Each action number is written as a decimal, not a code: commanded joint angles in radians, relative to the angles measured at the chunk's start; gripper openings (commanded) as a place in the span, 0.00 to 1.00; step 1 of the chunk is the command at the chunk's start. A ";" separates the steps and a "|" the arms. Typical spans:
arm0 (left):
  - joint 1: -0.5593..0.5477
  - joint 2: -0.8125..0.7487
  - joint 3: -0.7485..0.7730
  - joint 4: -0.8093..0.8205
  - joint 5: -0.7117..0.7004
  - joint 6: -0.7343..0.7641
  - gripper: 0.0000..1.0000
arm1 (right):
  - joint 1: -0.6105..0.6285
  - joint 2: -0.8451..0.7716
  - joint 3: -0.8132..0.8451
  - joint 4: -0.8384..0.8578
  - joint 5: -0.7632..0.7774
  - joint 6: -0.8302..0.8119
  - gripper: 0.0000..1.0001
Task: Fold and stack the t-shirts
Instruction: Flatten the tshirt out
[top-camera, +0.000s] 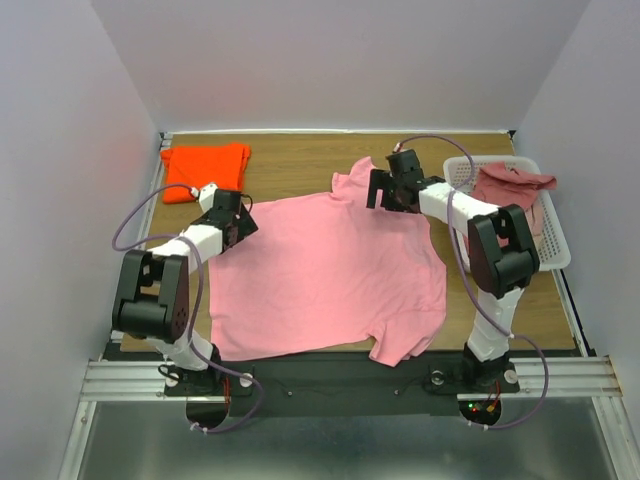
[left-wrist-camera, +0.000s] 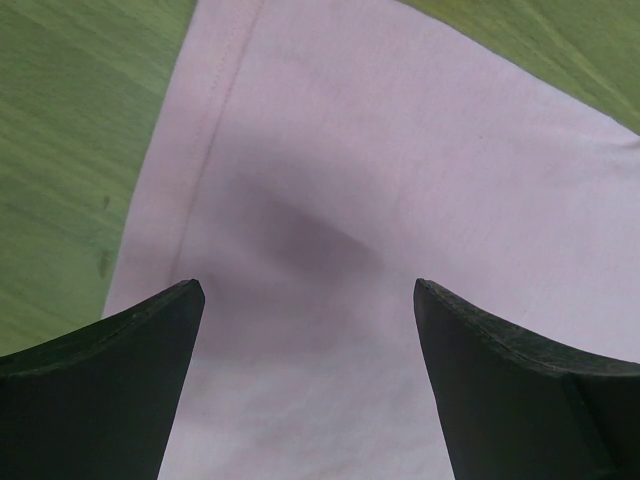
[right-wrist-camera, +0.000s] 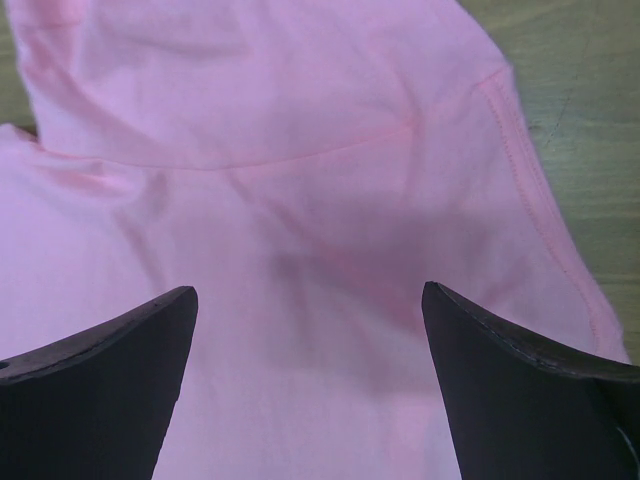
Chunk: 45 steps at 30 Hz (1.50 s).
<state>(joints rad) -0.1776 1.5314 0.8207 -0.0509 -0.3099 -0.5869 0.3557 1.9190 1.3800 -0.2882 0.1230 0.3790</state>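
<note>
A bubblegum pink t-shirt (top-camera: 325, 275) lies spread flat on the wooden table. My left gripper (top-camera: 243, 207) is open over its far left corner, the hem (left-wrist-camera: 205, 130) running between cloth and wood; the pink cloth (left-wrist-camera: 330, 250) lies under the jaws. My right gripper (top-camera: 380, 193) is open over the far sleeve and shoulder, pink cloth (right-wrist-camera: 300, 200) beneath it with the collar band (right-wrist-camera: 530, 180) at the right. A folded bright orange t-shirt (top-camera: 205, 168) lies at the far left. Dusty rose t-shirts (top-camera: 510, 185) sit in the basket.
A white plastic mesh basket (top-camera: 552, 240) stands at the right side of the table. White walls close in the table at the back and sides. The table's near edge has a metal rail (top-camera: 340, 375) holding both arm bases.
</note>
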 joint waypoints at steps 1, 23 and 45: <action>-0.005 0.094 0.076 0.034 0.011 0.030 0.98 | 0.005 0.049 0.030 0.026 0.047 0.038 1.00; -0.010 0.458 0.495 -0.060 0.054 0.105 0.93 | -0.181 0.268 0.234 0.024 0.032 0.071 1.00; -0.131 -0.043 0.329 -0.388 -0.164 -0.094 0.94 | -0.040 -0.239 -0.007 0.021 -0.046 -0.025 1.00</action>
<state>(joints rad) -0.2817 1.6371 1.2701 -0.2821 -0.3557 -0.5583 0.2226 1.8416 1.4429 -0.2871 0.0601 0.3779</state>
